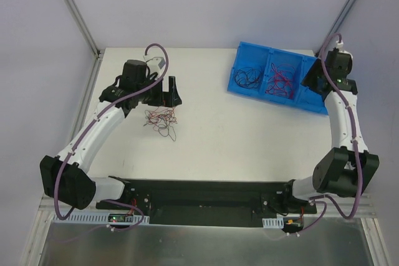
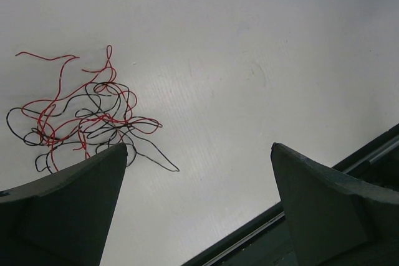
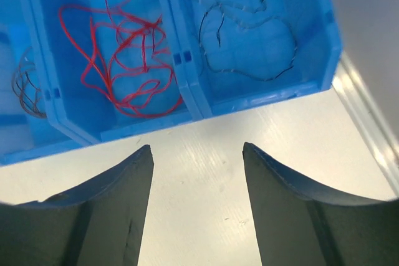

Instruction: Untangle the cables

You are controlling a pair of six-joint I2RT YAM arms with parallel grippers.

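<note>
My left tool point(image 2: 197, 149) hangs wide open and empty close to the tangled red and black thin cables point(image 2: 93, 118) on the white desk point(image 2: 249, 60). My right tool point(image 3: 196, 147), jaws apart and empty, faces the blue plastic three-compartment tray point(image 3: 181, 60): red wires point(image 3: 124, 60) in the middle, black wires point(image 3: 265, 79) on either side.

I see the whole table point(image 1: 206, 135) from high up, looking down. My wrist cameras sit close behind the fingers: cables point(image 2: 93, 119) lie ahead-left of the left gripper point(image 2: 198, 154), the blue tray point(image 3: 179, 60) just ahead of the right gripper point(image 3: 197, 151). The top view shows both too
</note>
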